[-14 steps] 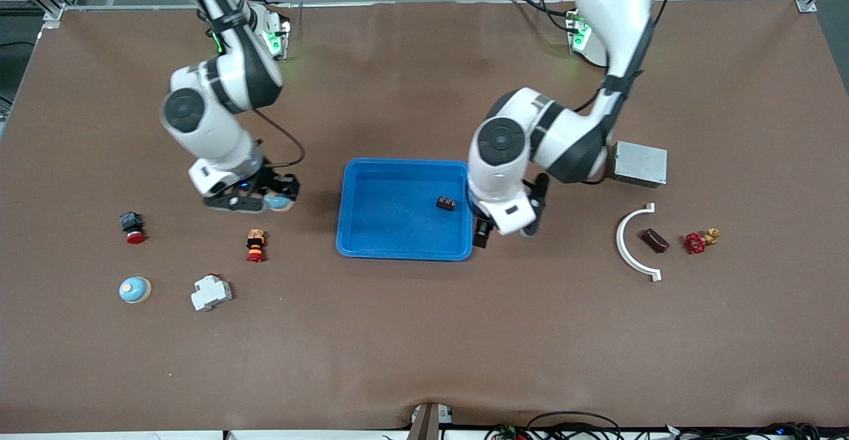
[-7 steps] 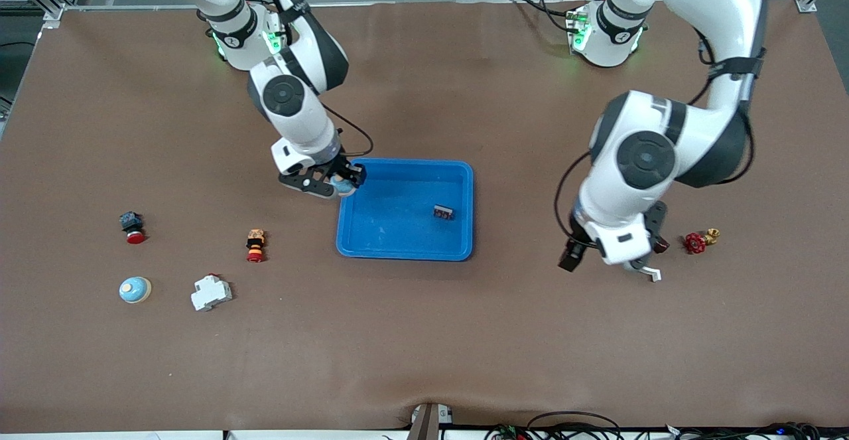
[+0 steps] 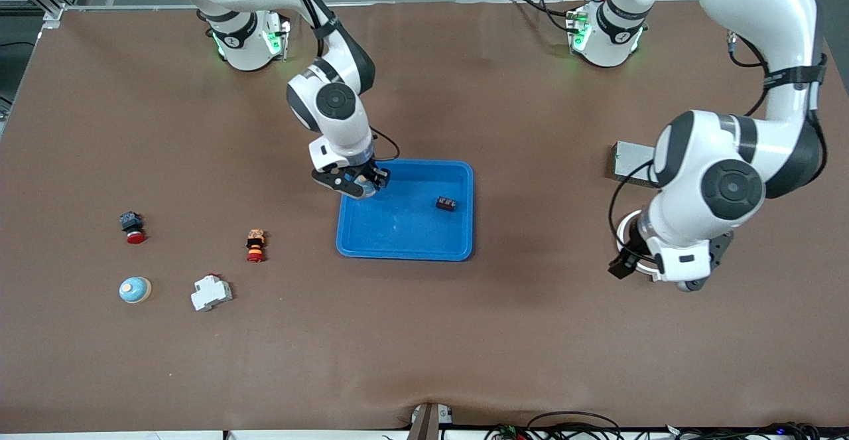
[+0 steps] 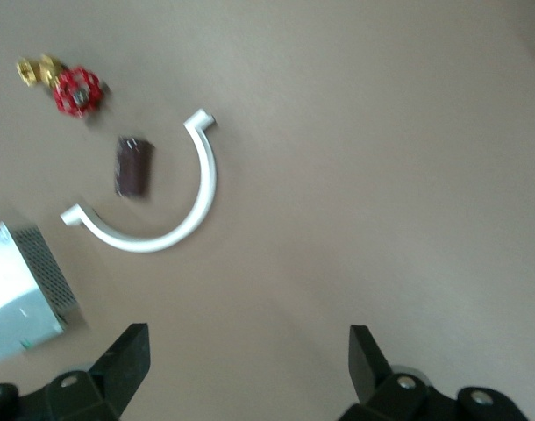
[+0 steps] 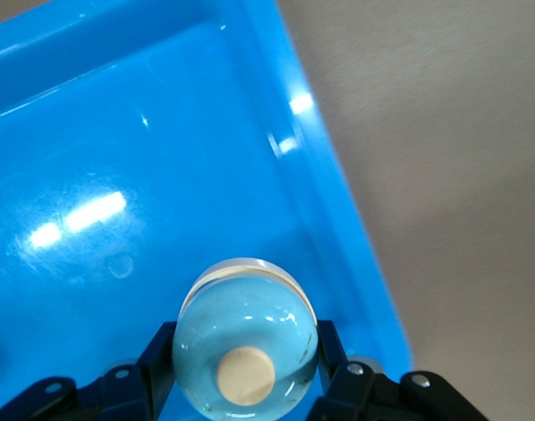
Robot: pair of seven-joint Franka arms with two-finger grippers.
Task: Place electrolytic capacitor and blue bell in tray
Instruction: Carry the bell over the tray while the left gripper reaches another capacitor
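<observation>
Blue bell (image 5: pixel 246 355) is gripped by the right tool (image 3: pixel 353 184) over the tray (image 3: pixel 404 244), at the corner nearest the right arm's base.

A small dark component (image 3: pixel 446 204) lies inside the tray toward the left arm's end. The bell is clamped between the right tool's fingers (image 5: pixel 159 367), its pale knob facing the wrist camera. The left tool (image 4: pixel 248 361) is held with its fingers spread wide and empty, over bare worktop (image 3: pixel 424 334) beside a white curved piece (image 4: pixel 162 224), a dark brown block (image 4: pixel 132 166), a red-handled valve (image 4: pixel 67 84) and a grey metal box (image 4: pixel 22 289). Toward the right arm's end of the worktop, a second blue bell (image 3: pixel 134 289), a white breaker (image 3: pixel 211 293) and two red-capped buttons (image 3: pixel 255 245) (image 3: pixel 132 226) are seen.
</observation>
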